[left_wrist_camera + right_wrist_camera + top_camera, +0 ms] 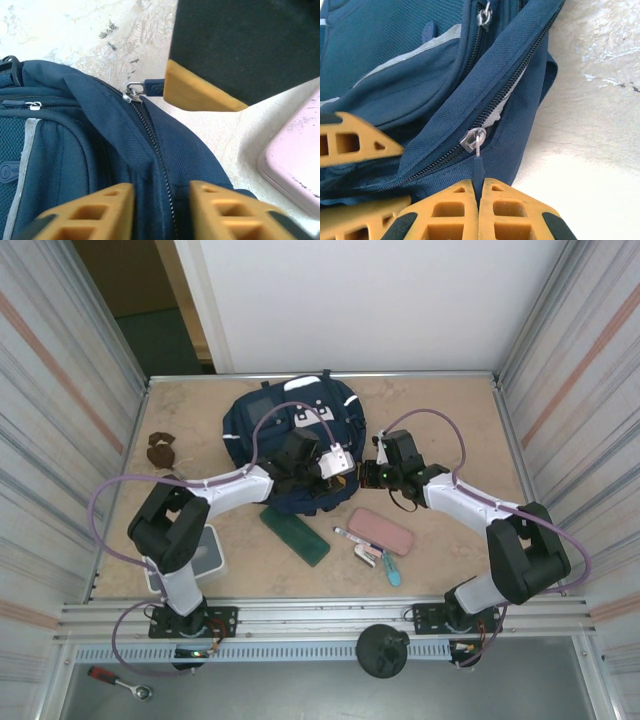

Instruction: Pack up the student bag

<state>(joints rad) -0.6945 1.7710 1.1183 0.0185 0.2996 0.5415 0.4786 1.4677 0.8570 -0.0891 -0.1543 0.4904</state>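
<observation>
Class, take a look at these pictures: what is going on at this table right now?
Two robot arms are working on the student bag, which lies on the table. The right gripper is shut on the zip pull of a partly open zip. The left gripper straddles the fabric along that zip with its fingers apart; whether it is pinching is unclear. A pink pouch, pens and a flat green item lie unpacked near the bag.
</observation>
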